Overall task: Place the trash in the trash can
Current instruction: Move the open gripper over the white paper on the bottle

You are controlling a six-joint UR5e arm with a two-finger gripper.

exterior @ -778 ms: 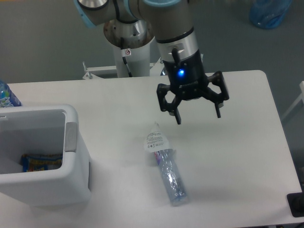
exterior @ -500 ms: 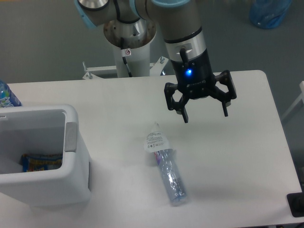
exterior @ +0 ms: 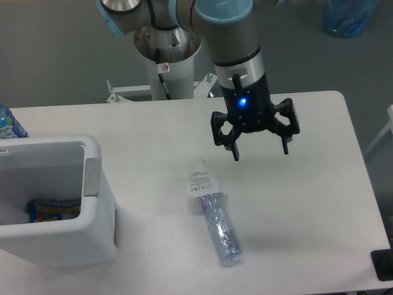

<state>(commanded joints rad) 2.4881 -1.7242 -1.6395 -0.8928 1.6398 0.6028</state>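
The crumpled white paper scrap [exterior: 200,180] with fine print lies mid-table, touching the top end of the clear bluish crushed plastic bottle [exterior: 221,230], which lies on its side pointing toward the front. My gripper [exterior: 260,150] is open and empty, hanging above the table up and to the right of the scrap. The white boxy trash can [exterior: 58,243] with a grey side panel stands at the front left; a colourful wrapper [exterior: 54,209] lies inside it.
A blue-capped bottle [exterior: 8,125] shows at the left edge behind the bin. A blue translucent bag [exterior: 347,16] lies on the floor at the top right. The arm's white pedestal [exterior: 169,67] stands behind the table. A dark object [exterior: 383,265] sits at the table's front right corner.
The open gripper swung right and slightly up, then came back a little left and down. The scrap, bottle and bin have not moved.
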